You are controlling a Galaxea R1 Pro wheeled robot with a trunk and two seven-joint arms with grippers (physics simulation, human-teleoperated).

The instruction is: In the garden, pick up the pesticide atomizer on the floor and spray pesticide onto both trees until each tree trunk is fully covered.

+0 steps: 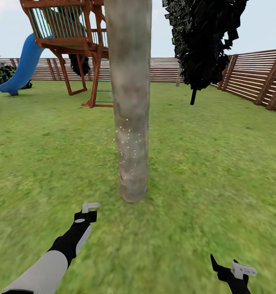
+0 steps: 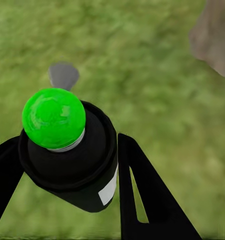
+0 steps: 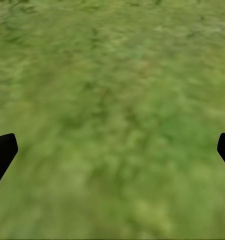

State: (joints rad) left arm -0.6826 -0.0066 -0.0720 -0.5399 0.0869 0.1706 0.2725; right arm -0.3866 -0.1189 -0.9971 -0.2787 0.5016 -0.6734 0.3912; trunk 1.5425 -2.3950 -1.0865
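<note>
My left gripper point(image 2: 67, 165) is clamped on the pesticide atomizer point(image 2: 67, 150) just short of the speckled tree trunk point(image 1: 129, 122), right gripper point(image 3: 112, 150) hanging spread wide over grass point(image 1: 195, 163).

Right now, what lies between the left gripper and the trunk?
Just bare grass. In the head view the left gripper, shut on the atomizer, sits short of the trunk, with nothing on the ground between them.
</note>
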